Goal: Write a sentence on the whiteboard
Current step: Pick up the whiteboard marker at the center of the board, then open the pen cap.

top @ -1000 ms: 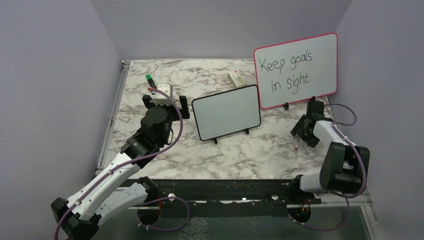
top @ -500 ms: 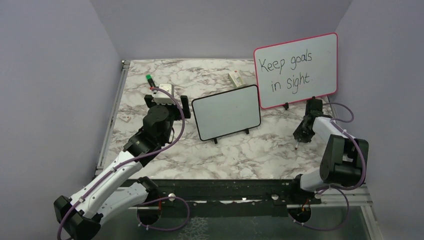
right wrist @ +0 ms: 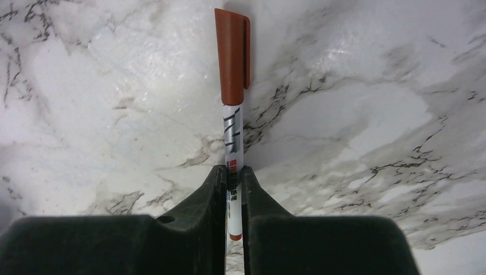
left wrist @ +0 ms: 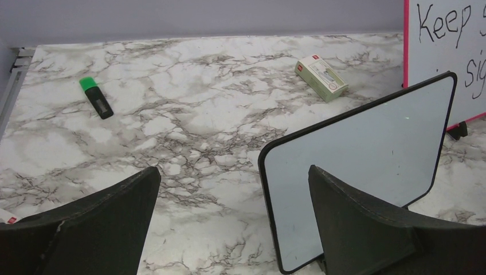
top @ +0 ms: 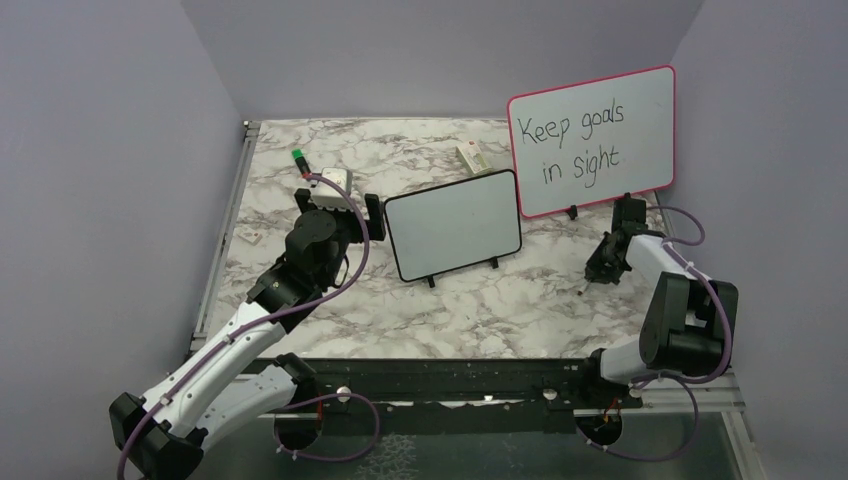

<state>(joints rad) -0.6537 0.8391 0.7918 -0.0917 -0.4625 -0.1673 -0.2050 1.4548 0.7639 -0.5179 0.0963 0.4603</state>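
Meanwhile, the right claw (right wrist: 234, 172) is pressed together on a red-capped marker (right wrist: 233, 123), pinching its white barrel between the two black fingers. The cap juts forward beyond the fingertips, low over the marble-patterned bench (right wrist: 114, 86); whether the pen touches that surface cannot be told. In the overhead view this right claw (top: 598, 272) sits just in front of the larger pink-framed board (top: 592, 140), which bears black handwriting.

The whiteboard (top: 455, 225), black-framed with rounded corners, stands propped on its small feet well to the left of that claw, its face unmarked. The left claw (top: 337, 203) is spread wide just to the left of the board's edge, gripping nothing. From the left wrist camera, the left claw (left wrist: 234, 177) frames the whiteboard (left wrist: 355, 172) ahead and to the right, with the board's left edge falling between the two fingers. Whether the right finger touches the frame cannot be told.

Farther beyond the left claw, a green-capped highlighter (left wrist: 96, 97) lies ahead to the left, and a small box (left wrist: 321, 77) ahead to the right.
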